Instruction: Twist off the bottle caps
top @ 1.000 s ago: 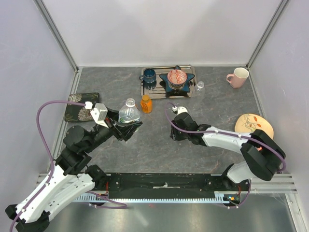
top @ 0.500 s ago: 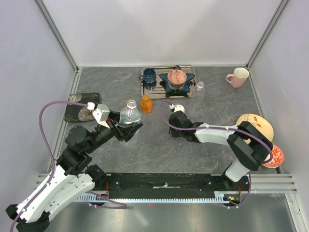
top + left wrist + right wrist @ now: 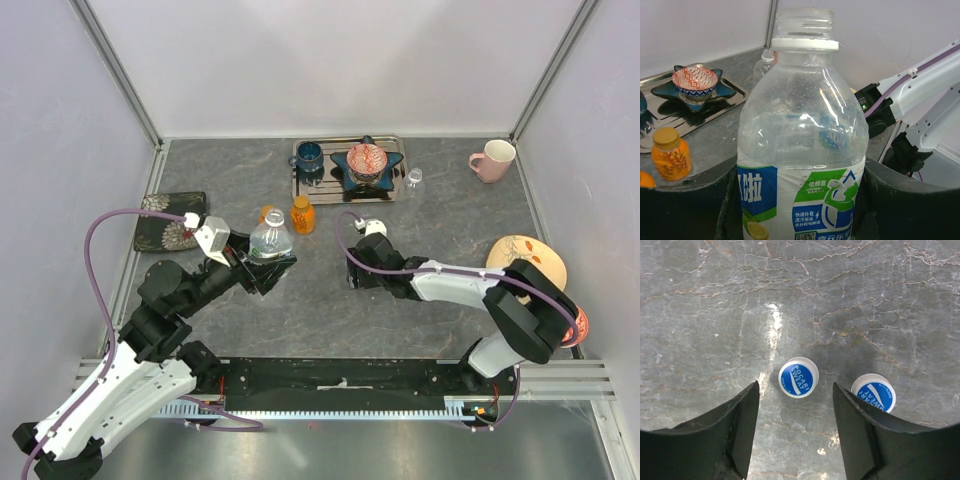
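The left claw (image 3: 268, 256) is closed on the labelled water bottle (image 3: 802, 140), holding it upright between its fingers. Its threaded neck is bare, so this bottle is done. The right claw (image 3: 795, 402) hangs spread over the bench (image 3: 700, 300) and holds nothing. One blue cap (image 3: 798, 377) lies top-up between its fingertips, and I cannot tell whether it touches either finger. A second blue cap (image 3: 873, 392) lies just outside the finger on that view's right.

Judging by this, the water-bottle step is closing out and the orange ones are next. One orange bottle (image 3: 670, 160) stands ahead of the left claw, to the left in its own view, with its cap on. The next move calls for setting the water bottle down and gripping an orange bottle low. The right claw must lift away from the loose caps and close on the small orange cap from above.

Only the right wrist view shows the two caps; from above the arm hides them. The left wrist view best shows the bare thread and the label. Only the top view shows both arms together, and another orange top (image 3: 266, 212) peeping from behind the held bottle.
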You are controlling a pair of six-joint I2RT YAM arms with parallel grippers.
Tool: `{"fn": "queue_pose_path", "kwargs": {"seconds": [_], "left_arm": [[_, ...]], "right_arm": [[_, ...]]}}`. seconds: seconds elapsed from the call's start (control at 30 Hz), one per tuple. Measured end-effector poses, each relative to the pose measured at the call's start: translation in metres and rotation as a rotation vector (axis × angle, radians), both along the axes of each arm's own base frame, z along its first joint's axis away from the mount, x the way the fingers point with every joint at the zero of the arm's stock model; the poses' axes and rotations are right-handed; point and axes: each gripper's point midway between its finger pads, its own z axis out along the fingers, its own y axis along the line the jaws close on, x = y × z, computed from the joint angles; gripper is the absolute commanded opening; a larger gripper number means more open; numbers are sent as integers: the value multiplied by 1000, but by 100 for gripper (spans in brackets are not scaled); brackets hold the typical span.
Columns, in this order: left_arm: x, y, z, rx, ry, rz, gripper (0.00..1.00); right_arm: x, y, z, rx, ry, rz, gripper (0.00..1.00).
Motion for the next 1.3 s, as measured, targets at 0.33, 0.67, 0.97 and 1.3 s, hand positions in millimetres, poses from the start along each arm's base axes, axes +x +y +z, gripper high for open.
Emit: {"fn": "queue_pose_path", "kwargs": {"seconds": [0.33, 0.67, 0.97, 1.3], "left_arm": [[3, -3, -4, 9, 11, -2, 56], [4, -50, -35, 117, 117, -221, 56], [-5, -74, -23, 113, 98, -386, 56], [-5, -79, -24, 112, 96, -414, 56]], "right_arm": [[16, 5, 163, 237, -269, -45, 77], [-21, 20, 392, 659, -567, 159, 77], [-48, 46, 372, 711, -445, 340, 74], [-59, 60, 357, 724, -371, 419, 64]]}}
